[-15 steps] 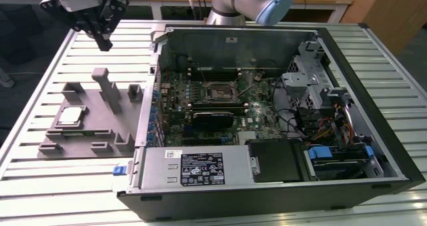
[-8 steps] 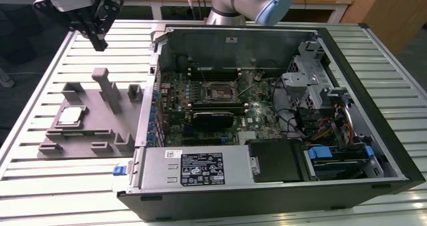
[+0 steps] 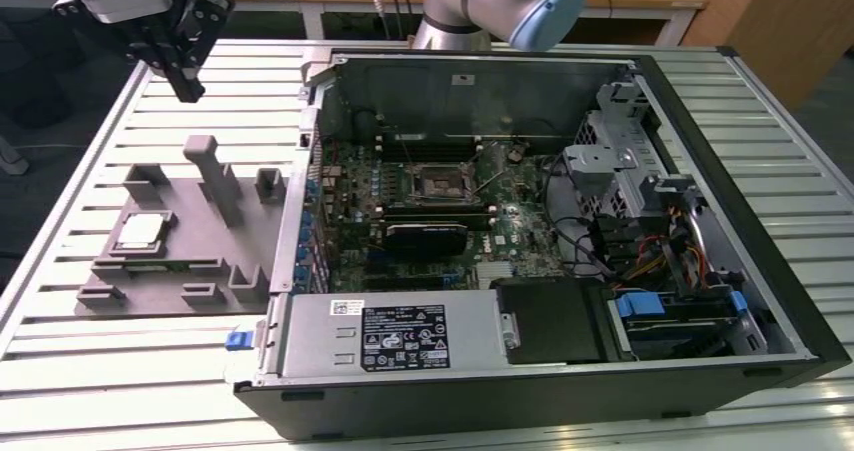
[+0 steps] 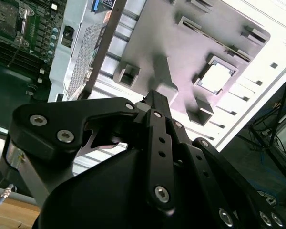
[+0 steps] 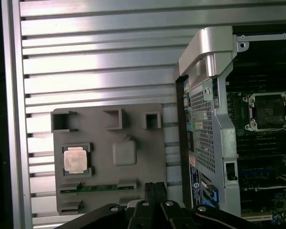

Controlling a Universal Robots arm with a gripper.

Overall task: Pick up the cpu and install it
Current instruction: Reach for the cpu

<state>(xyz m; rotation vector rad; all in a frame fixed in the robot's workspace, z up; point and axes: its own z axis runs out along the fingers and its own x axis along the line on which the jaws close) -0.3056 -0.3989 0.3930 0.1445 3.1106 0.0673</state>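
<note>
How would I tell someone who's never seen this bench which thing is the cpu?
Find the open case; a grey fixture lies on the exterior view's left of it. The cpu sits flat in a square pocket on the fixture's side away from the case. It alone is a shiny silvery square; its neighbours are dull grey plastic posts.

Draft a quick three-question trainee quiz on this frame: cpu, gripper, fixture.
1. In the exterior view, is the gripper over the computer case or off to one side of it?
2. True or false: in the exterior view, the grey fixture lies to the right of the computer case.
3. The cpu rests: A) in a pocket of the grey fixture B) inside the computer case C) in the gripper

Key: 1 off to the exterior view's left; 2 false; 3 A
</note>
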